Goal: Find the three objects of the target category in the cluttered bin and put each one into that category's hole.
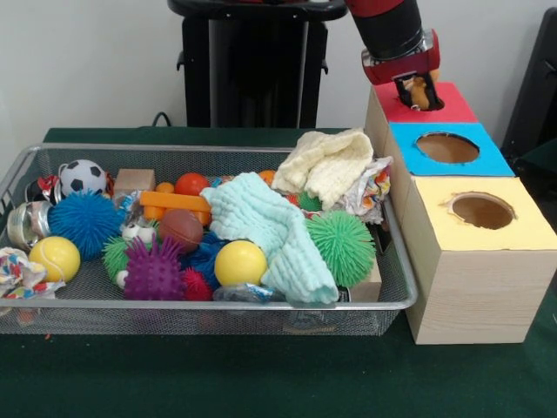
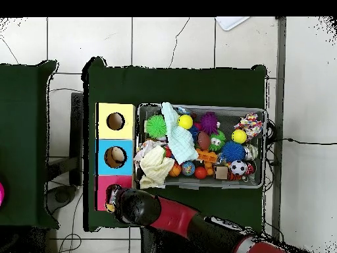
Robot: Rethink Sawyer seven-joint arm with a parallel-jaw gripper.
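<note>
My gripper (image 1: pixel 416 94) hangs right over the hole of the red-topped box (image 1: pixel 454 106), at the far end of the row of boxes. A small tan-orange object (image 1: pixel 419 87) sits between its dark fingers, just above the hole. In the overhead view the gripper (image 2: pixel 113 197) covers most of the red box (image 2: pixel 101 184). The wire bin (image 1: pixel 209 149) holds balls, spiky toys, cloths and wooden blocks. What kind of thing the tan object is stays unclear.
A blue-topped box (image 1: pixel 492 161) and a yellow-topped box (image 1: pixel 533 233) stand in line beside the bin's right end. A mint cloth (image 1: pixel 270 226) and a cream cloth (image 1: pixel 331 165) lie over part of the clutter. Something pale shows inside the blue box hole (image 2: pixel 116 156).
</note>
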